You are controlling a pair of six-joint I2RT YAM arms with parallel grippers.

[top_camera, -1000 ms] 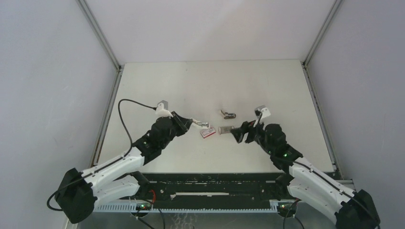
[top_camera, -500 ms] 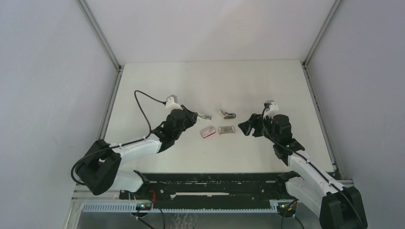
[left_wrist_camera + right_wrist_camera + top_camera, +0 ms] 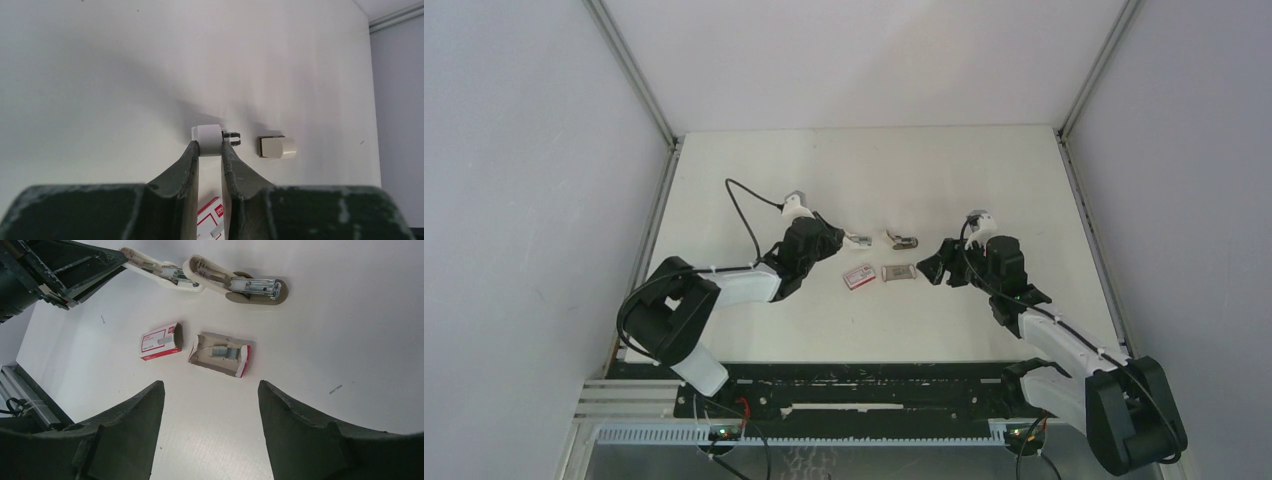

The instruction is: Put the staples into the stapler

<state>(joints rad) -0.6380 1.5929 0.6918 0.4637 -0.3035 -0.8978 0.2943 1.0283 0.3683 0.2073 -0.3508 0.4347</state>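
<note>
**A:** Left arm pose?

**B:** The left arm (image 3: 724,285) sat low. Its elbow was folded back near the left edge of the worktop (image 3: 824,170), and the forearm ran out to the right toward the middle. The left claw (image 3: 210,146) was clamped on one end of a white stapler-like piece (image 3: 208,139), with the rest poking out past the fingertips. Couldn't tell if that piece touched the worktop.

**A:** Right arm?

**B:** The right arm (image 3: 1044,325) reached up and left from its base, wrist bent so the claw faced left and down at the worktop. The right claw (image 3: 211,390) had its jaws spread wide with nothing between them.

**A:** Where was the stapler?

**B:** The stapler (image 3: 235,283), white top on a tan base, lay on the worktop just beside the held piece. It was clear of both claws, and metal showed at the tan end.

**A:** And the staples?

**B:** The staples (image 3: 223,351) were a silvery block lying in an open cardboard tray (image 3: 244,360). The tray was on the near side of the stapler, in front of the right claw. A red-and-white box (image 3: 161,341) lay just left of the tray, not touching it.
</note>
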